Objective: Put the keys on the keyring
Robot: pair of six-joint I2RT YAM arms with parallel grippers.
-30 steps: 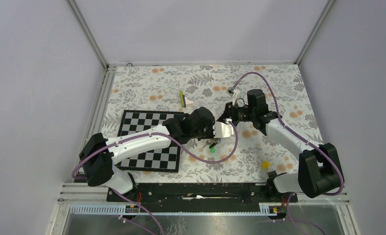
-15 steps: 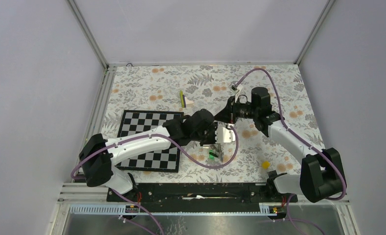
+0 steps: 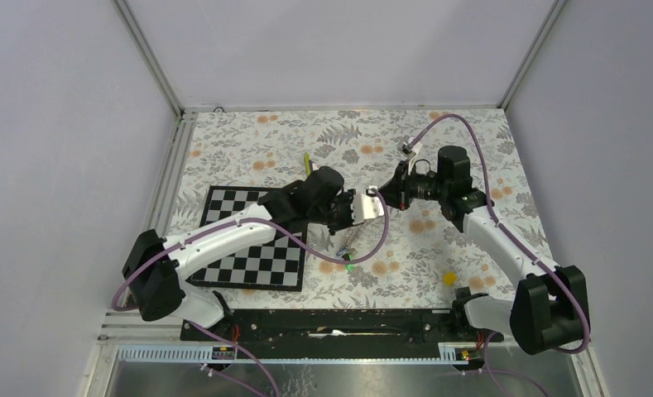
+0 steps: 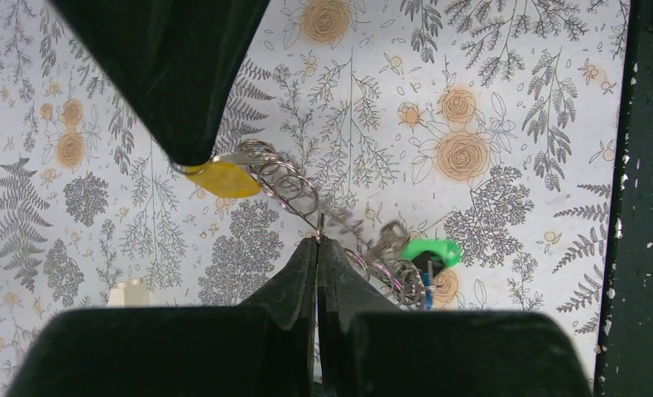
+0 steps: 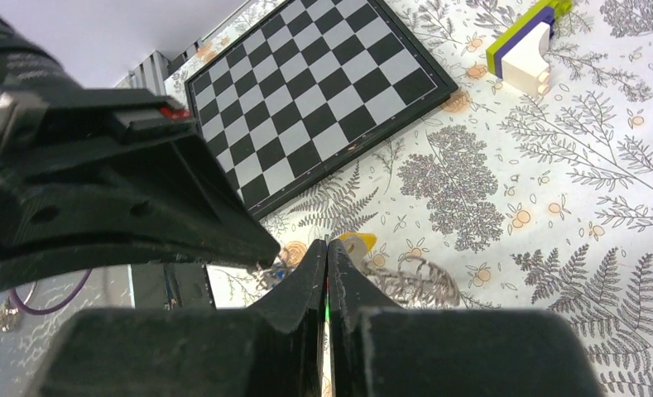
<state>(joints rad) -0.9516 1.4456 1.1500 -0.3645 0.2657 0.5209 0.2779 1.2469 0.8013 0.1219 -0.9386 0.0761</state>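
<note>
The left claw [image 4: 317, 248] is closed, its two fingertips pinching the thin wire of the keyring [image 4: 294, 186] near the middle of the loop. The right claw [image 5: 327, 248] is closed too, nipping the edge of the yellow key [image 4: 222, 179], whose head sticks out just past the claw's tip. The two claw tips sit very near each other, above the middle of the tabletop [image 3: 472, 141], just right of the chessboard [image 5: 323, 91].

The keyring is held up off the tabletop between the claws. In the left wrist view its long axis runs on a diagonal. The yellow key is at the upper left end. From there the coiled wire drops through the left claw's grip to the lower right end. The green key [image 4: 432, 250] hangs at that end with its head pointing right. A small dark key and a sliver of blue sit just beside it, too small to make out well. From the top camera the loop trails from the claws towards the near edge, with the green key at its lowest point.
</note>
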